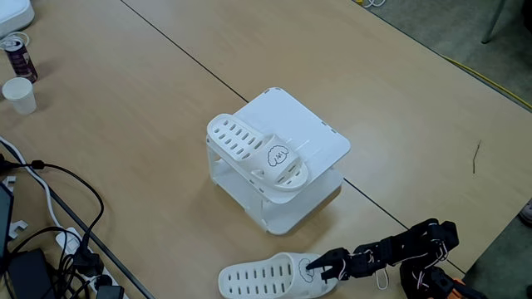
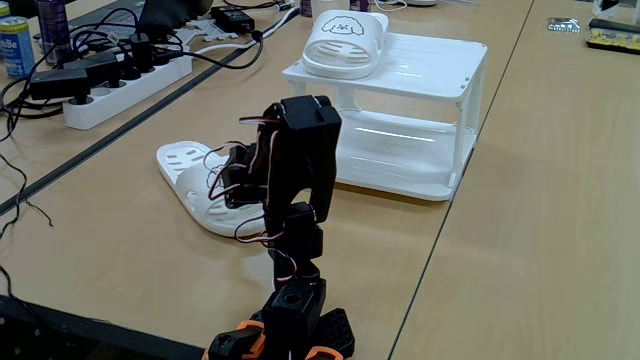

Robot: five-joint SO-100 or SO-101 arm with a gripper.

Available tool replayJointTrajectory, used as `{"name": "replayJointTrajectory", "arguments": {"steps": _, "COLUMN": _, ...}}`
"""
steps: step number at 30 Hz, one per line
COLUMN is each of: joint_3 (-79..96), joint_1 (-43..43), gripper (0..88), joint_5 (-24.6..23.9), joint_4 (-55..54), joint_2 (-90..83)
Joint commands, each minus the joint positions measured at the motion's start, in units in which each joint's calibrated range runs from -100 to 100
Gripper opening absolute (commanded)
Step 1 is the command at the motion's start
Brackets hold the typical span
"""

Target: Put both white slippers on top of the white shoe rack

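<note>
we're halfway: one slipper (image 1: 259, 154) sits mid-frame on the white shoe rack (image 1: 320, 133); the gripper (image 1: 322, 267), bottom centre, looks partly open at the strap of the second slipper (image 1: 266, 278), not yet lifted.

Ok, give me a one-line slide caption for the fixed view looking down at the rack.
Gripper at the strap of the slipper on the table; other slipper already on the rack.

Paper cup (image 1: 19, 95), can (image 1: 18, 56), power strip (image 2: 125, 87).
</note>
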Motion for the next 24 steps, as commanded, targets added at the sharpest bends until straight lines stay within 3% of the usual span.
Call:
{"name": "replayJointTrajectory", "arguments": {"steps": 1, "joint_3": -5.77, "joint_1": 0.2, "gripper": 20.9, "joint_5": 0.42, "joint_4": -0.8, "joint_2": 1.72}}
{"name": "replayJointTrajectory", "arguments": {"steps": 12, "joint_3": -11.55, "joint_1": 0.37, "gripper": 20.0, "joint_5": 0.42, "joint_4": -0.8, "joint_2": 6.18}}
{"name": "replayJointTrajectory", "arguments": {"steps": 17, "joint_3": -10.73, "joint_1": 0.28, "gripper": 0.1, "joint_5": 0.42, "joint_4": -0.8, "joint_2": 5.84}}
{"name": "replayJointTrajectory", "arguments": {"steps": 24, "joint_3": -10.91, "joint_1": 0.28, "gripper": 0.8, "joint_5": 0.42, "joint_4": -0.8, "joint_2": -1.56}}
